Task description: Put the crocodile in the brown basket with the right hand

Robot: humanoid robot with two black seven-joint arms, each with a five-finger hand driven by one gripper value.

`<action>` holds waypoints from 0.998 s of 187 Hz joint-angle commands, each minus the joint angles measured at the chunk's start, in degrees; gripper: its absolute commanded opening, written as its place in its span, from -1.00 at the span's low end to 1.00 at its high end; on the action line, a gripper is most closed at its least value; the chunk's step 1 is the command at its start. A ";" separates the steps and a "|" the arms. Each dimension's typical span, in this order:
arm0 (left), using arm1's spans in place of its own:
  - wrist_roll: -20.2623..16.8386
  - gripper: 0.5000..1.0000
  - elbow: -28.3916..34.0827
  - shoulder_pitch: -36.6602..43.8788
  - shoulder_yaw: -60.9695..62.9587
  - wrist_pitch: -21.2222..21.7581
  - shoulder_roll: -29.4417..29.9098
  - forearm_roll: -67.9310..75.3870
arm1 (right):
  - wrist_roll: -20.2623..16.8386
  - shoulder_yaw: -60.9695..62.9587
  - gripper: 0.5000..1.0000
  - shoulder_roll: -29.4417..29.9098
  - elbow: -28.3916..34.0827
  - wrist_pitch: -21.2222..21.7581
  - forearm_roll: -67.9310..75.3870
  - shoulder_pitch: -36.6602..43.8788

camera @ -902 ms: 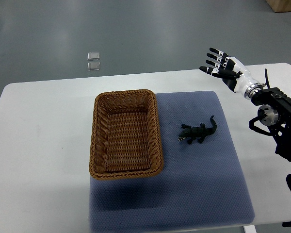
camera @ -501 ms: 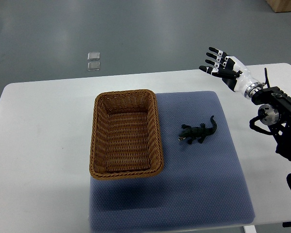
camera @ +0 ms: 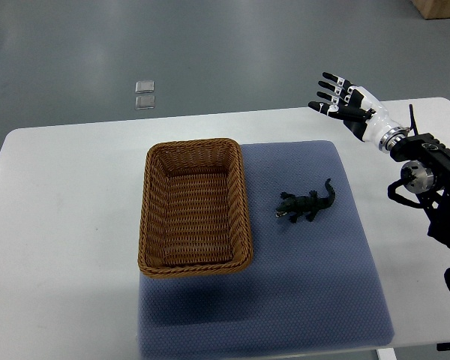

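A small dark green toy crocodile (camera: 307, 205) lies on the blue mat (camera: 315, 285), head toward the basket, tail pointing up and right. The brown woven basket (camera: 196, 206) stands to its left on the mat's left edge, with nothing inside. My right hand (camera: 343, 106) hovers over the table's far right part, above and to the right of the crocodile, well apart from it. Its fingers are spread and it holds nothing. The left arm does not show.
The white table (camera: 67, 217) carries the mat and basket. The right arm's black joints (camera: 427, 180) run along the right edge. Two small clear squares (camera: 144, 94) lie on the grey floor beyond the table.
The right hand, the crocodile and basket have not moved.
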 commanded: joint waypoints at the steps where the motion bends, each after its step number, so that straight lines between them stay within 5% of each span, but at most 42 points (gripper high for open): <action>1: 0.00 1.00 0.01 0.02 0.00 0.00 0.00 0.02 | 0.00 0.00 0.71 0.09 -0.02 0.00 -0.06 -0.11; 187: 0.00 1.00 0.01 0.02 0.00 0.00 0.00 0.02 | 0.09 0.62 0.71 0.09 0.51 -0.35 -0.06 -0.37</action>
